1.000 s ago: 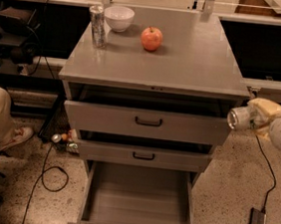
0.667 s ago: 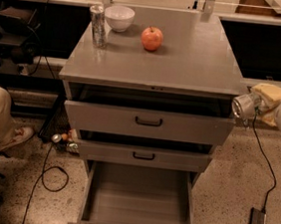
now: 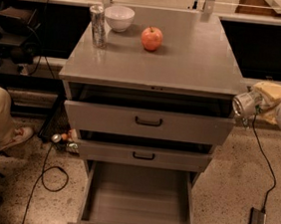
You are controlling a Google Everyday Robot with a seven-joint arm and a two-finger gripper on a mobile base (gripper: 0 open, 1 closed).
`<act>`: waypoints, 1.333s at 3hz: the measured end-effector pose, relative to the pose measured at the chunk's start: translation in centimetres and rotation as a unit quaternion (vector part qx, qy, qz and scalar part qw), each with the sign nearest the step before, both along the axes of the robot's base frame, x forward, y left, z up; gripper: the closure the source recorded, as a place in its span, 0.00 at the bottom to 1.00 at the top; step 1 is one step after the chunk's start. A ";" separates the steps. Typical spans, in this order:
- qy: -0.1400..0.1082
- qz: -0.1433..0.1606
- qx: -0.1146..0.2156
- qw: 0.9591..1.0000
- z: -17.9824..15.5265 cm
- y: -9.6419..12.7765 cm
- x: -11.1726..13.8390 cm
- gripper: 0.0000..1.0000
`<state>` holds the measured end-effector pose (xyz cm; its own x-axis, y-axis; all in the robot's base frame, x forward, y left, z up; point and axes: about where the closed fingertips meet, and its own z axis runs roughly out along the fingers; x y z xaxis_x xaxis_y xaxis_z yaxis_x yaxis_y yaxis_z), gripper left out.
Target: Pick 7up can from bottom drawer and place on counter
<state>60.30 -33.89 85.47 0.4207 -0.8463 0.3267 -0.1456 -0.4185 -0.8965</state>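
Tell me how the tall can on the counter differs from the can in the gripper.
The slim can stands upright on the counter beside the white bowl; the 7up can is held sideways in mid-air by the gripper, right of the top drawer. The slim can is tall and narrow; the 7up can looks short and stubby. Both are silver.

One raised camera faces the counter (image 3: 186, 54) and bottom drawer (image 3: 139, 199), pincer (image 3: 260, 99) at right.
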 end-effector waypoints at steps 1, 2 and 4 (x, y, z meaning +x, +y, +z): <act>-0.030 0.020 -0.059 0.998 1.7 -0.5 2.3 1.00; -0.076 0.038 -0.111 0.990 3.7 -0.4 5.7 1.00; -0.185 0.053 -0.194 0.962 6.4 2.8 11.7 1.00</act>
<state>71.98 -31.13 91.82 0.2915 -0.5890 0.7538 0.2146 -0.7276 -0.6515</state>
